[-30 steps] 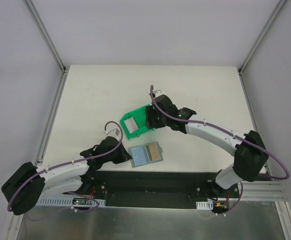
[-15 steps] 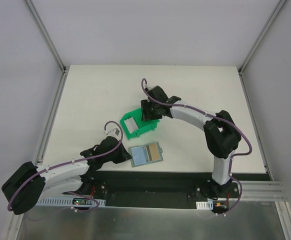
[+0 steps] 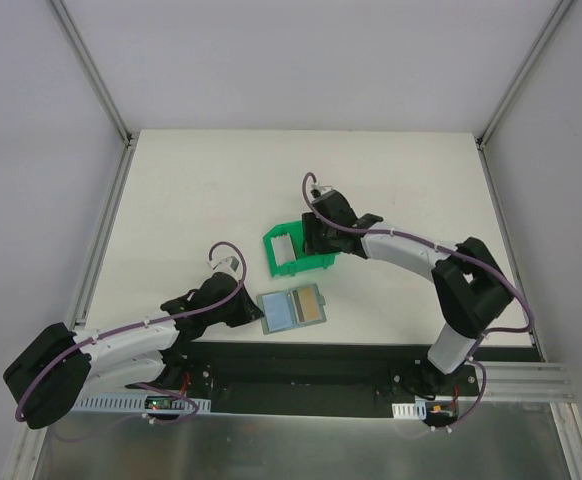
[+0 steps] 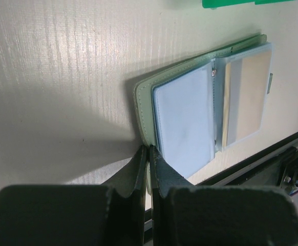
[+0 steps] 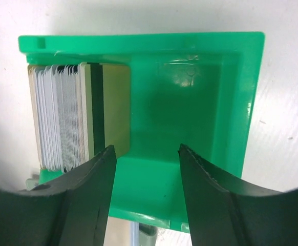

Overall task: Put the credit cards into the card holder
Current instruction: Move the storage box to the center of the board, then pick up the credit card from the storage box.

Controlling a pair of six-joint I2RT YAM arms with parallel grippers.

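Green bin [image 3: 301,266]: plastic, on the white table [image 3: 191,190], just beyond the holder and apart from it; it sits slightly askew to the table's edges in the top view.
Cards [image 5: 59,118]: a tight stack standing on edge at one end of the bin, the left end in the right wrist view; mostly pale whitish.
Front card [image 5: 115,105]: tan-olive, last of the stack, its face turned to the bin's bare floor; a dark band runs down beside it.
Holder [image 4: 190,118]: grey-green, lying open and flat on the table close to its near edge, inner side up.
Holder, left leaf: a clear pocket over a pale blue face; whether a card is inside cannot be told.
Holder, right leaf: a tan card [image 4: 249,95] sits in the clear pocket.
Left gripper [image 4: 148,154]: jaws closed tight, down at the table, tips touching the holder's near left edge. Whether they nip the cover cannot be told.
Right gripper [image 5: 146,154]: jaws partly apart with nothing between them, hanging over the bin's bare part.
Stack-side finger [image 5: 95,174]: just beside the front card; touching or not, cannot tell.
Left arm [image 3: 131,340]: lies low along the near edge.
Right arm [image 3: 411,255]: reaches in from the right, elbow bent, to the bin.
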